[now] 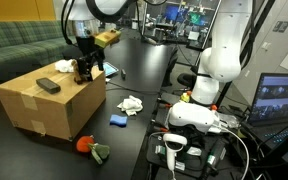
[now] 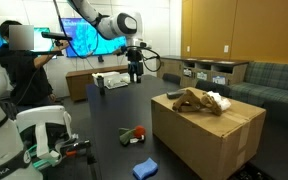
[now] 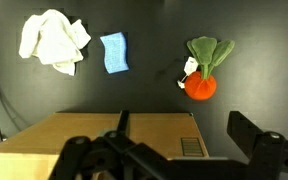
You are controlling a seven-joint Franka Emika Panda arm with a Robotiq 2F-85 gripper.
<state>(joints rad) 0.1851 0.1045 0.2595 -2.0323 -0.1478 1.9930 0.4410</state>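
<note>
In the wrist view, from the left, a white cloth (image 3: 52,40), a blue pad (image 3: 114,52) and a plush radish (image 3: 204,70) are seen lying apart on the dark table (image 3: 149,20); nearer the camera the box (image 3: 94,140) is seen, its top bare in this view; the gripper (image 3: 179,125) is held above the box's edge, its fingers spread wide with nothing between them; in an exterior view the gripper (image 1: 84,72) is shown above one corner of the box (image 1: 49,108), apparently clear of it, while a dark remote (image 1: 48,86) is seen lying on the top; the step is judged a hover with nothing held; any pick from here would call for a descent, with the jaws centred over the chosen thing.
</note>
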